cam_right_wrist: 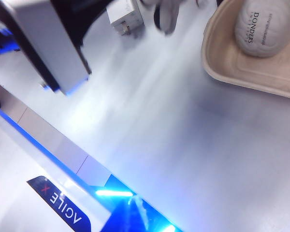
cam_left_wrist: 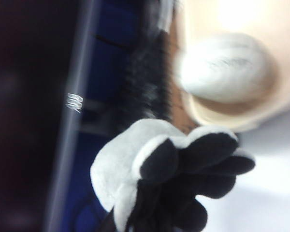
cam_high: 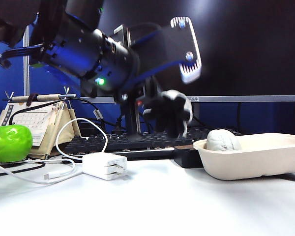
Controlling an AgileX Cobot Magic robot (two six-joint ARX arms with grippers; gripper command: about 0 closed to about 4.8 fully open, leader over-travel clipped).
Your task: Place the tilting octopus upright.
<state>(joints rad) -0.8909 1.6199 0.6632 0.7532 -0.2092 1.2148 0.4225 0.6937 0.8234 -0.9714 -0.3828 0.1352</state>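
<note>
Octopus, a small plush toy [cam_high: 171, 112] with a light-grey head and black underside, hangs in the air, pinched between the shut jaws of the left gripper [cam_high: 150, 105], above the white table [cam_high: 152, 201]. Beside the jaws sits a beige oval bowl [cam_high: 255, 157] holding a greyish-white lump [cam_high: 222, 140]. The right gripper is out of sight, jaws closed.

The white table [cam_high: 177, 201] is left open across its near half in the exterior view. At 9 o'clock, passage is blocked by the green apple [cam_high: 10, 142], cable and white charger [cam_high: 105, 165]; at 3 o'clock by the beige bowl [cam_high: 255, 160]; at 12 o'clock by the keyboard [cam_high: 137, 141].

The left gripper [cam_high: 155, 110] is held aloft at centre, closed on the octopus [cam_high: 173, 112]; the right gripper is not seen.
</note>
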